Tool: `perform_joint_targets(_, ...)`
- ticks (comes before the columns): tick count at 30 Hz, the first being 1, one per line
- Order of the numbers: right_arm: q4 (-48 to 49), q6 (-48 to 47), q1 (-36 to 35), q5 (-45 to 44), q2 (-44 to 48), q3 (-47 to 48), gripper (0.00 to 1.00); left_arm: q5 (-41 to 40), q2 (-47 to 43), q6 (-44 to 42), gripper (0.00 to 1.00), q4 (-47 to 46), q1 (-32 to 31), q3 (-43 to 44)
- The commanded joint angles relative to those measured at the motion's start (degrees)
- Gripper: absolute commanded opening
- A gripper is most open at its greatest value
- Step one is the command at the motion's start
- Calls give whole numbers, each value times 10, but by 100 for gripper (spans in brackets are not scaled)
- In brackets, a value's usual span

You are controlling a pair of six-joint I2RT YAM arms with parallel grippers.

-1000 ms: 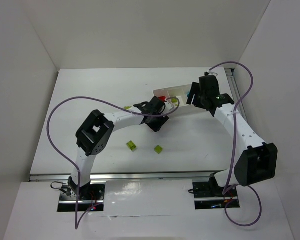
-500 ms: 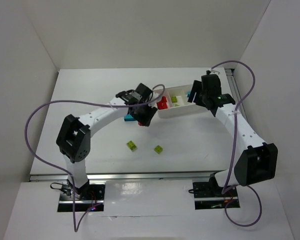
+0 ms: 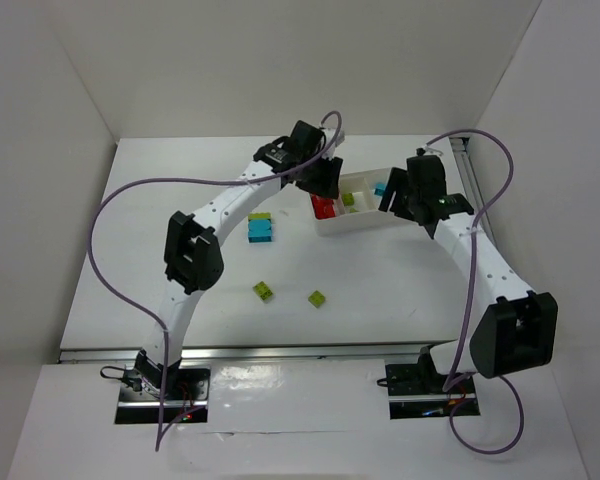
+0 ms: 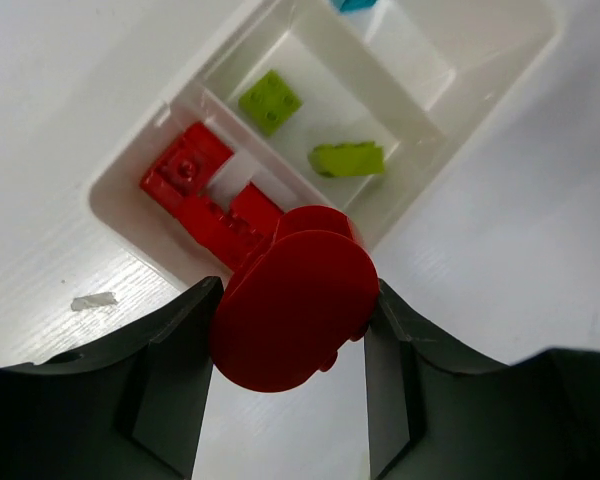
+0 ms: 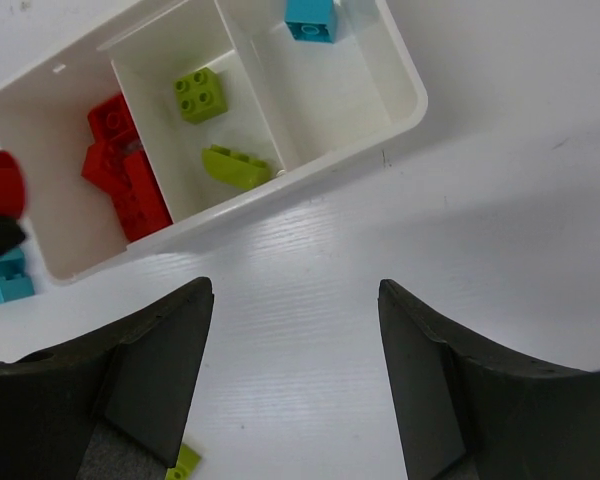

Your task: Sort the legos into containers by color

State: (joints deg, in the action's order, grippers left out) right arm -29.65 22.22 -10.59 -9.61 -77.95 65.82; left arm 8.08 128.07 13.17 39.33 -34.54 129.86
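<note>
Table edges: the white table [image 3: 160, 190] is running up to pale walls at the left, back and right, with a metal rail [image 3: 280, 352] along its near side.
Open room: the widest bare stretch is lying between the tray [image 3: 365, 222] and the rail, broken only by two loose lime bricks [image 3: 264, 291] lying apart from each other there.
Left gripper: the left gripper [image 4: 292, 320] is hanging over the tray's red end and squeezing a red brick [image 4: 292, 300] between its fingers [image 4: 175, 370]. The brick is hovering above that end's near wall and is not resting in the tray.
Right gripper: the right gripper [image 5: 292, 300] is hovering over bare table just beside the tray. Its jaws are standing wide apart with nothing between them.
In the way: the left arm [image 3: 230, 205] is arching across the middle of the table. A cyan brick [image 3: 261, 233] is lying on the table to the left of the tray, with a lime piece [image 3: 260, 216] just beside it. Purple cables [image 3: 110, 215] are looping over both sides.
Tray contents: several red bricks [image 5: 120, 180] are bunching in one end compartment. Two lime bricks [image 5: 202, 95] are lying apart in the middle one. One cyan block [image 5: 310, 20] is sitting against the far wall of the other end.
Scrap: a small white scrap [image 4: 93, 300] is lying on the table near the tray's red end.
</note>
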Motion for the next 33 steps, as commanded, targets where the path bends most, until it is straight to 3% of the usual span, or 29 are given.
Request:
perform_joint_targets(1, 0, 5, 4, 8, 27, -12, 74, -13, 13, 20, 0, -9, -2, -12)
perform_joint_targets(9, -7, -2, -1, 85, 46, -63, 75, -16, 36, 14, 7, -15, -2, -6)
perform_joint_targets(13, -2, -20, -33, 107, 39, -80, 75, -5, 43, 14, 18, -15, -2, 0)
perform_joint_targets(14, 7, -27, -50, 121, 39, -88, 75, -5, 48, 14, 32, -15, -2, 0)
perform_joint_targets(16, 18, -38, -69, 129, 39, -97, 77, -5, 48, 14, 50, -15, -2, 5)
perform_joint_targets(17, 28, -44, -87, 145, 45, -107, 77, -5, 48, 14, 68, -15, -2, 5)
perform_joint_targets(20, 35, -56, -120, 151, 45, -119, 79, -5, 48, 9, 92, -15, -2, 10)
perform_joint_targets(27, 60, -102, -250, 145, 18, -141, 79, -16, -14, 9, 95, -9, -2, 10)
perform_joint_targets(33, 66, -157, -322, 132, -56, -113, 84, -42, -123, 52, 95, -9, 45, -100)
